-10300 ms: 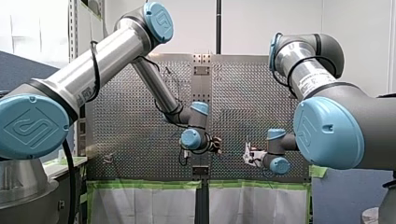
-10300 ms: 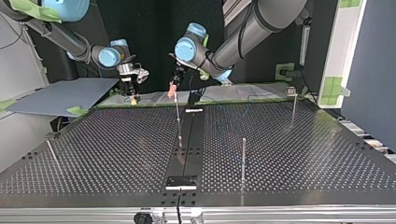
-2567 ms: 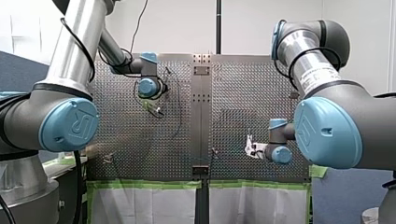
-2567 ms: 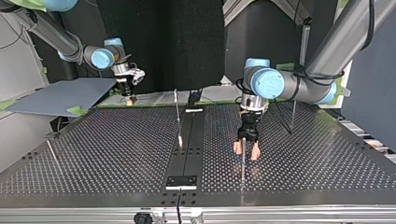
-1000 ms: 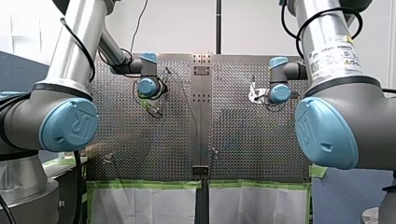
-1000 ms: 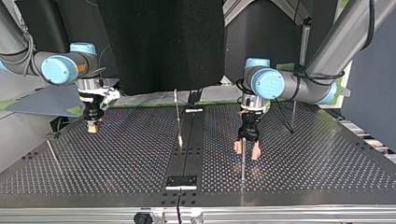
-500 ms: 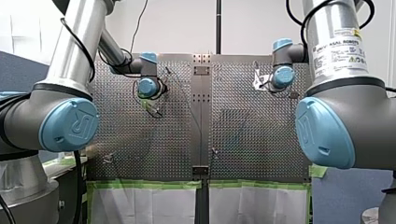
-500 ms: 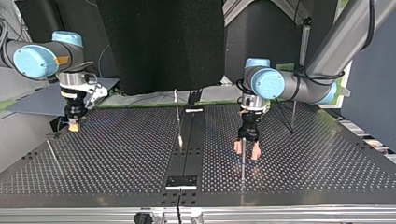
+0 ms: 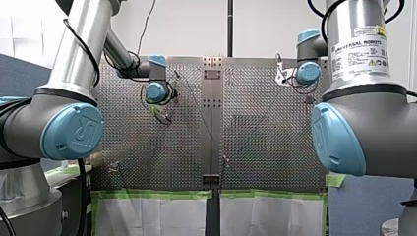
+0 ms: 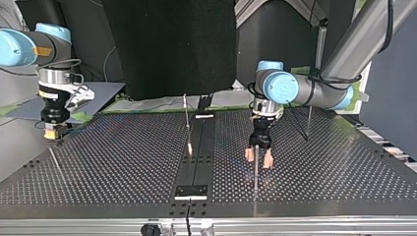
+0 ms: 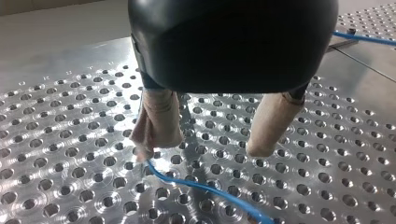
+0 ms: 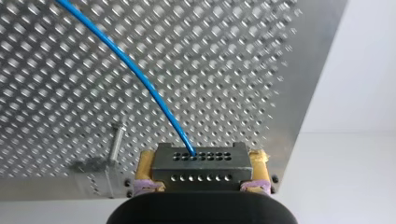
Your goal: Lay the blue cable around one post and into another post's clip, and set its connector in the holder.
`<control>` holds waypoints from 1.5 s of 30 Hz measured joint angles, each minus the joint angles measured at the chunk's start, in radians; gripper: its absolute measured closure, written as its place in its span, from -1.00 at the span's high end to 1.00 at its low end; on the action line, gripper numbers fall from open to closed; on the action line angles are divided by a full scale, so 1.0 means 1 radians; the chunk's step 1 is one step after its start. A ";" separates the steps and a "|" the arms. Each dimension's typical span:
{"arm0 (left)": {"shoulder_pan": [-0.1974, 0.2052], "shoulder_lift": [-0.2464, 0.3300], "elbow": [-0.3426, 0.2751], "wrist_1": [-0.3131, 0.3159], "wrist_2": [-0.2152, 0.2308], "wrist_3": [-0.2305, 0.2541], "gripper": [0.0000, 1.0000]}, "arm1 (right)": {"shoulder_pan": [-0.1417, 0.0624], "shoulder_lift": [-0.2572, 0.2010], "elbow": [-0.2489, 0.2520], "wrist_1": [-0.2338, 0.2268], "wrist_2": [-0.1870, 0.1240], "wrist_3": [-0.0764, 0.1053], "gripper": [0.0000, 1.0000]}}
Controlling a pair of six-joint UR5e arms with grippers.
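My left gripper (image 11: 205,147) stands spread, its two beige-padded fingers (image 11: 159,116) well apart and gripping nothing. The blue cable (image 11: 205,189) comes out from under the tip of one finger and runs off across the perforated board (image 11: 70,140) until the frame cuts it off. Whether it touches that finger I cannot tell, and its course behind the finger is hidden by the gripper's black body. In the top view a thin post (image 10: 255,172) rises between the two fingers; contact with either is unclear.

My right gripper (image 12: 201,161) is clamped on the connector (image 12: 201,170), a black block with rows of small holes, with the yellow pads (image 12: 147,161) pressing on each end. The cable leaves the connector's face and arcs away ahead of the gripper over the board, cut off at the frame's edge. Just ahead of the gripper and to one side, a short metal post (image 12: 116,140) stands on a blurred base I cannot identify. The gripper's black housing hides the fingers' roots.

In the front view both grippers are too small to read.
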 joint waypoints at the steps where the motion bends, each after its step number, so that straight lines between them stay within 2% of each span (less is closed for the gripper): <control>1: 0.000 0.000 0.000 0.000 0.000 0.000 1.00 | -0.006 0.001 0.000 -0.008 -0.002 -0.002 -1.00; 7: 0.002 0.000 0.000 0.000 0.000 0.004 1.00 | -0.041 0.024 0.001 -0.045 -0.024 -0.019 -1.00; 13: 0.002 0.000 0.000 0.000 -0.001 0.006 1.00 | -0.072 0.052 0.002 -0.047 -0.035 -0.036 -1.00; 23: 0.000 0.000 0.000 -0.003 -0.001 0.015 1.00 | -0.111 0.087 0.002 -0.049 -0.088 -0.033 -1.00; 31: 0.000 0.000 0.000 -0.003 -0.001 0.017 1.00 | -0.144 0.095 0.000 -0.059 -0.154 0.010 -1.00; 34: 0.000 0.000 0.000 -0.003 -0.001 0.017 1.00 | -0.157 0.106 -0.011 -0.053 -0.175 0.018 -1.00; 36: 0.000 0.000 0.000 -0.002 -0.001 0.017 1.00 | -0.164 0.117 -0.021 -0.043 -0.189 0.015 -1.00; 41: 0.001 0.000 0.000 -0.002 -0.001 0.017 1.00 | -0.180 0.153 -0.057 -0.007 -0.228 -0.013 -1.00; 45: 0.001 0.000 0.000 -0.002 -0.002 0.017 1.00 | -0.190 0.180 -0.078 0.007 -0.265 -0.014 -1.00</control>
